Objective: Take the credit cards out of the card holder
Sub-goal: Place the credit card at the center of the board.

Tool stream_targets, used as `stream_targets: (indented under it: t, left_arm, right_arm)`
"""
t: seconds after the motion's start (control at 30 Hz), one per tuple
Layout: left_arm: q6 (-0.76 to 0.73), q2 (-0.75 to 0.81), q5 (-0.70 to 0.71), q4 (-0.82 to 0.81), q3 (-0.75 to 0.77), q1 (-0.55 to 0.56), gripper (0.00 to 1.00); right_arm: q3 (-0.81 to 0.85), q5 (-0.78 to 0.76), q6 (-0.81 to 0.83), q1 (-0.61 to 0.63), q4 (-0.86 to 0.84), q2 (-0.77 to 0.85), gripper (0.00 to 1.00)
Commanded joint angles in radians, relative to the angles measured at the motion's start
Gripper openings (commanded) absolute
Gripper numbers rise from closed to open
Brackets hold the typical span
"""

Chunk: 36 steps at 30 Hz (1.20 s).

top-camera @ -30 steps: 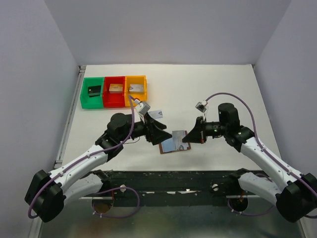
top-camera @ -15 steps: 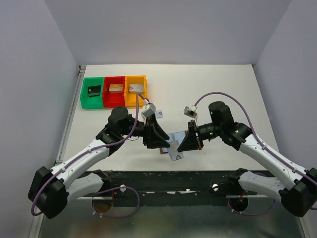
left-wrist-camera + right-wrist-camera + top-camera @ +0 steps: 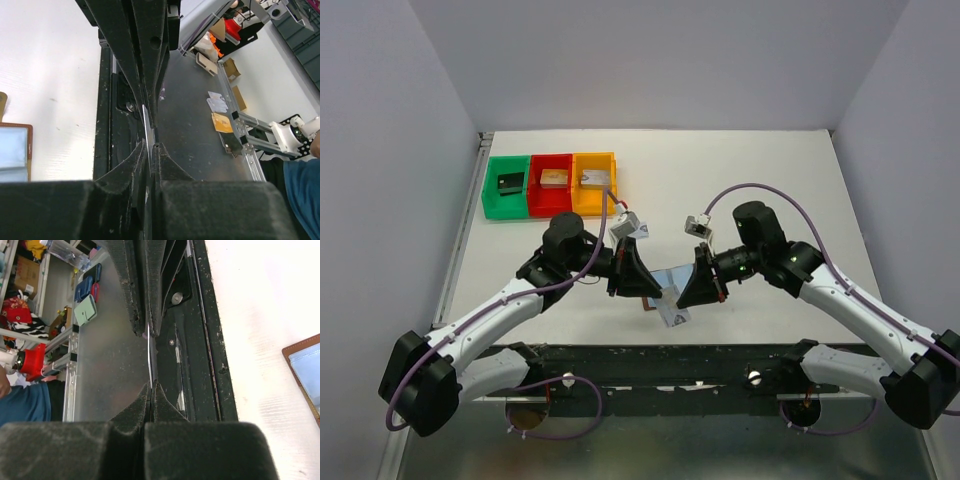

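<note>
Left wrist: card (image 3: 145,120) edge-on in tool (image 3: 150,145)

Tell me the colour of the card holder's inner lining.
Pale blue-grey, on the card holder; clearest in the left wrist view.

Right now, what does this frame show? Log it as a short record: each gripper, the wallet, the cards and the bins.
left gripper: shut on one end of a thin card
right gripper: shut, apparently on the other end of the same card
card height: seems lifted off the table
wallet: open, pale lining up, on the table by the grippers
loose card: flat on the table, beyond the left gripper
bins: green, red and orange in a row at far left, a block in each
</note>
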State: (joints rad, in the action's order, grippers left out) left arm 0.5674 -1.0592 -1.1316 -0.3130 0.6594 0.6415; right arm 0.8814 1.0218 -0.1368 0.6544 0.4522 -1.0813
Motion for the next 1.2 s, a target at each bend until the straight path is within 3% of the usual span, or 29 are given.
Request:
stream_targets:
  t: [0.0,0.13,0.23,0.4,0.5,0.57,0.67,0.83,0.93,1.17]
  left_arm:
    - [0.005,-0.012,-0.042,-0.028,0.008,-0.002,0.15]
    - [0.012,-0.016,-0.045,-0.032,0.003,0.006,0.15]
    - [0.012,-0.022,-0.037,-0.034,0.002,0.014,0.0]
    - [0.034,-0.012,0.018,-0.055,-0.015,0.011,0.0]
    - [0.038,0.002,0.104,-0.054,-0.024,0.001,0.0]
    - [0.046,0.018,0.224,-0.038,-0.033,-0.017,0.0]
    - [0.096,0.056,0.52,0.011,-0.067,-0.061,0.0]
    - [0.386,0.128,0.993,-0.154,-0.288,-0.137,0.0]
    - [0.462,0.099,1.148,-0.196,-0.333,-0.14,0.0]
    - [0.514,-0.105,1.28,-0.402,-0.348,-0.14,0.0]
  right_arm:
    - [0.033,-0.014,0.023,0.013,0.029,-0.006,0.0]
    - [0.04,-0.017,0.029,0.016,0.04,-0.008,0.0]
    - [0.042,-0.023,0.032,0.019,0.043,-0.006,0.0]
    - [0.044,-0.124,-0.009,0.019,0.029,0.024,0.4]
    - [0.045,-0.276,-0.062,0.017,0.022,0.053,0.52]
    - [0.044,-0.417,-0.09,0.016,0.022,0.083,0.55]
    - [0.008,-0.627,-0.144,0.004,-0.007,0.151,0.57]
    - [-0.096,-0.916,-0.233,0.002,-0.085,0.268,0.57]
    - [-0.14,-0.934,-0.26,0.002,-0.112,0.29,0.56]
    - [-0.188,-0.858,-0.311,0.004,-0.174,0.267,0.55]
